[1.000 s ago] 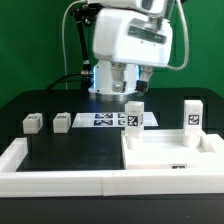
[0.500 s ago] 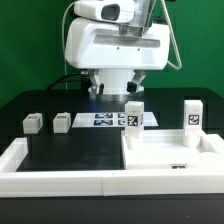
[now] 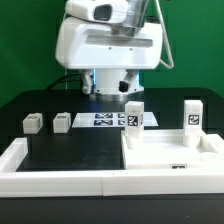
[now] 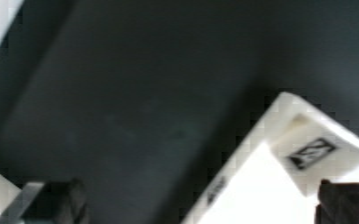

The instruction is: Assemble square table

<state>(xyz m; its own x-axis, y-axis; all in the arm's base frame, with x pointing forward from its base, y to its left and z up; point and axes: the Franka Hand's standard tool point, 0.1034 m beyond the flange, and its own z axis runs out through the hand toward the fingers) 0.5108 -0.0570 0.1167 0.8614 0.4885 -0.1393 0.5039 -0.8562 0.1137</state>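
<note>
- Looks like a robotics lab bench: big white robot arm [image 3: 105, 45] stands at the black table's [image 3: 70, 150] far edge.
- Plain green backdrop [image 3: 200, 35] behind it.
- Black-and-white printed tags all over: on the flat marker board [image 3: 100, 120], on the white legs [image 3: 191, 115] too.

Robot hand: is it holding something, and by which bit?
Nothing. The hand is open and empty, with the black surface and part of a white tagged piece showing between its fingers.

arm [image 3: 105, 45]: glossy white shell | cables [image 3: 161, 17]: black | gripper [image 4: 194, 205]: dark fingers [image 4: 43, 200]
</note>
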